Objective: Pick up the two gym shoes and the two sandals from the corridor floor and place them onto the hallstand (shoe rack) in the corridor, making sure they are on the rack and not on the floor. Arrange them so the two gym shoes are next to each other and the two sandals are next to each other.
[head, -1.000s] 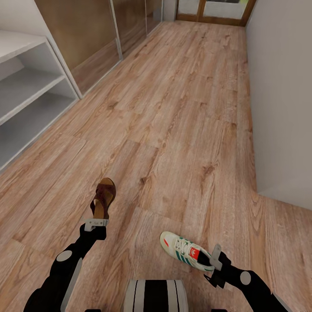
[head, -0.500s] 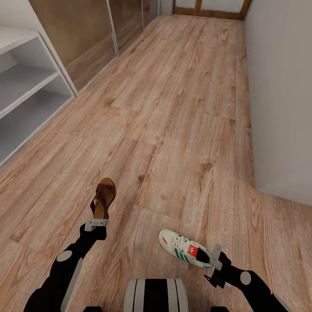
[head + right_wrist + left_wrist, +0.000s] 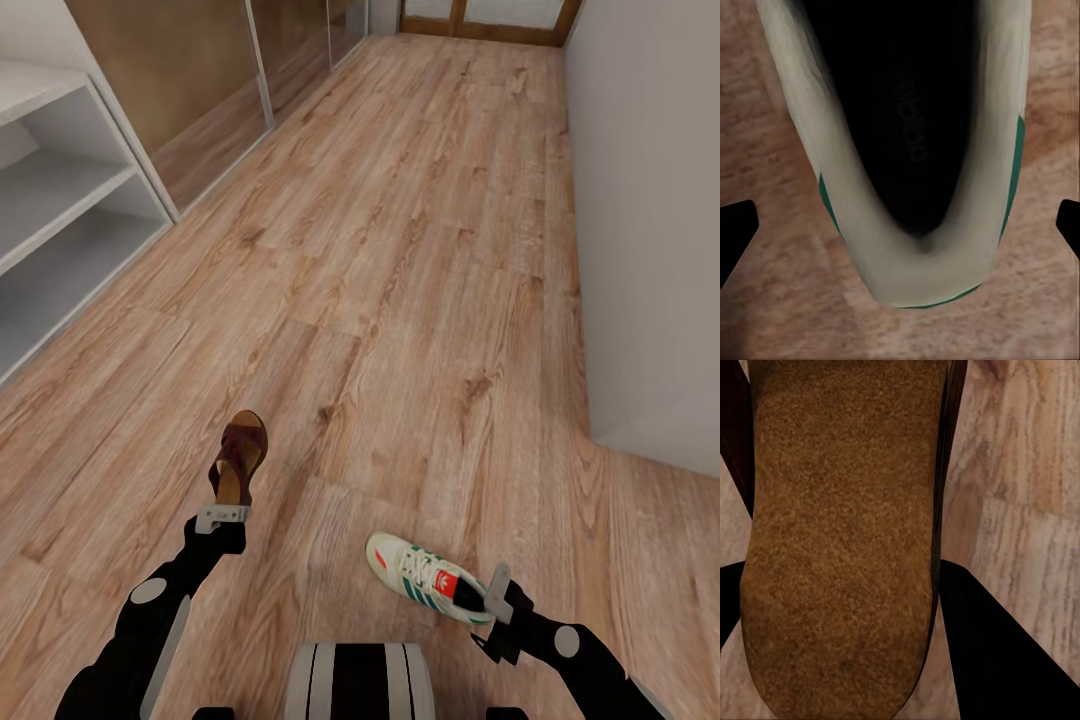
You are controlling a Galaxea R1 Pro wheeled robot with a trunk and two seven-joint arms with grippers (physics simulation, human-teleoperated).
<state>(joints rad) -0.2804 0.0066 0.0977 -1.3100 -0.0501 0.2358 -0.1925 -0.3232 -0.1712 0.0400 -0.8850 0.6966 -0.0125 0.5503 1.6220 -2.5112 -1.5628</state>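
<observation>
A dark brown sandal (image 3: 238,458) hangs above the corridor floor (image 3: 420,260), and my left gripper (image 3: 222,515) is shut on its heel end. In the left wrist view its tan footbed (image 3: 840,540) sits between my dark fingers (image 3: 997,652). One cream gym shoe (image 3: 425,578) with green stripes lies on the floor in front of my right gripper (image 3: 495,595). Its heel opening (image 3: 907,150) lies between my fingertips (image 3: 735,232), which stand wide apart and clear of its sides. The hallstand (image 3: 60,200) stands at the far left, and the shelves in view are bare.
Wooden sliding doors (image 3: 200,90) line the left wall beyond the hallstand. A pale wall (image 3: 650,220) with a jutting corner closes the right side. The corridor runs ahead to a wood-framed door (image 3: 480,20).
From one second ago to half a second ago the floor, hallstand and gym shoe slid slightly in the picture while both arms and the sandal kept their place. Only the gym shoe has shifted slightly toward me since.
</observation>
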